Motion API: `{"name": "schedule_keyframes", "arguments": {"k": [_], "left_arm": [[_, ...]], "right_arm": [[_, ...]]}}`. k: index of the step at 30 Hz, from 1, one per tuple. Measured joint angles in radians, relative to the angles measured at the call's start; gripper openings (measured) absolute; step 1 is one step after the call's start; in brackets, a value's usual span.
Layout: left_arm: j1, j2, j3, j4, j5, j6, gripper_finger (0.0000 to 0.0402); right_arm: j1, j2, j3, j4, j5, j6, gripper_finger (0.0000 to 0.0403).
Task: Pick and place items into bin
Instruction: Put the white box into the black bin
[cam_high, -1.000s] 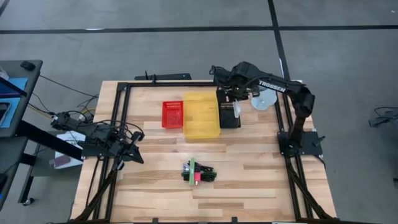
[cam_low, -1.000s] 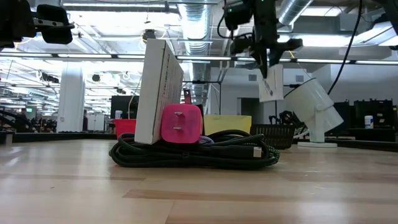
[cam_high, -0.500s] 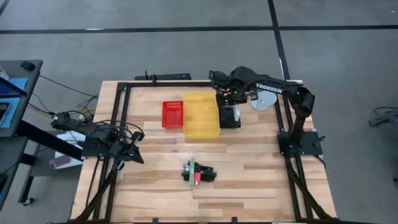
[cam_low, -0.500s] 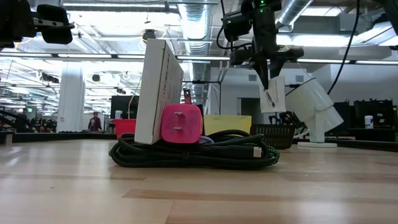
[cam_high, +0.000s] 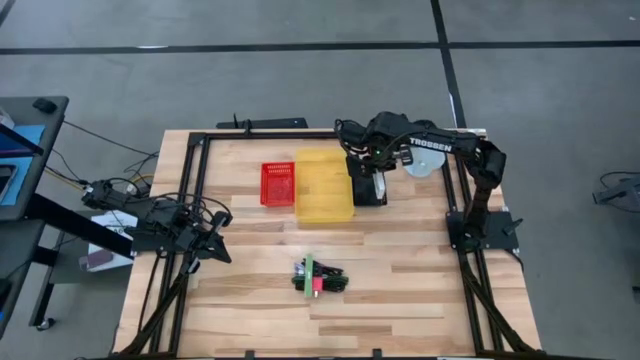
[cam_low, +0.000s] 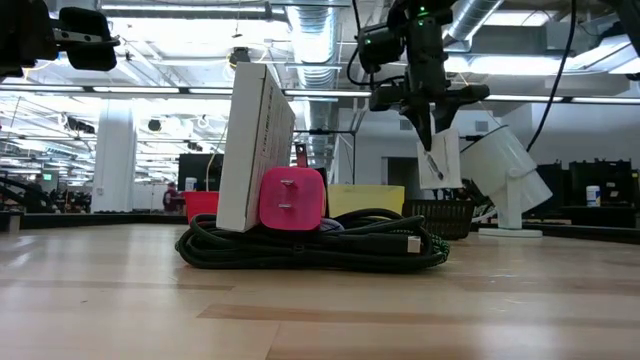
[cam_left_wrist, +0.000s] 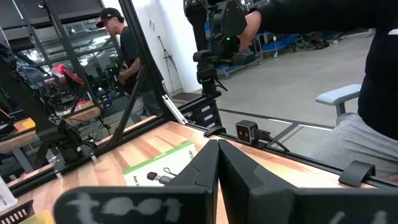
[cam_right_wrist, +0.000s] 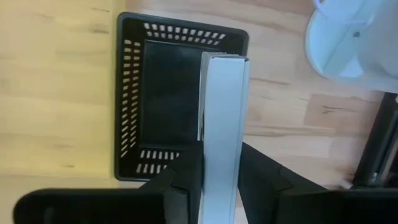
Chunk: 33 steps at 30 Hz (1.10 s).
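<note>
My right gripper (cam_high: 376, 176) hangs at the table's far right over the black basket (cam_high: 368, 188), shut on a slim white box (cam_right_wrist: 221, 118). The box also shows in the low view (cam_low: 440, 158). Mid-table near the front lies a pile of items: coiled black cords (cam_low: 320, 245) at the bottom, with a pink plug (cam_low: 292, 200) and a standing white box (cam_low: 255, 145) resting on them. From above a thin green strip (cam_high: 309, 274) crosses the pile. My left gripper (cam_high: 222, 250) waits shut at the table's left side. My right gripper pinches the white box at its upper end (cam_right_wrist: 219, 168) between the two fingers, one on each broad face. The fingers come from above, pointing down. The box hangs upright below them, its lower end clear above the black basket's inside (cam_right_wrist: 168, 106).
A yellow bin (cam_high: 324, 186) stands beside the black basket, and a red basket (cam_high: 278, 184) beside that. A white lamp (cam_high: 425, 160) is right of the black basket, close to my right arm. A dark frame (cam_high: 200, 180) borders the table. A person (cam_left_wrist: 124, 50) stands beyond it.
My right gripper has sunk with the white box toward the black basket and shifted a little toward the table's near edge. The box stays upright in the hold.
</note>
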Motion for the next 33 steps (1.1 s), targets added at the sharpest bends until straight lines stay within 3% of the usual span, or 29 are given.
{"name": "schedule_keyframes", "arguments": {"k": [33], "left_arm": [[0.0,0.0,0.0,0.0,0.0,0.0,0.0]], "right_arm": [[0.006,0.0,0.0,0.039,0.006,-0.019,0.0089]]}}
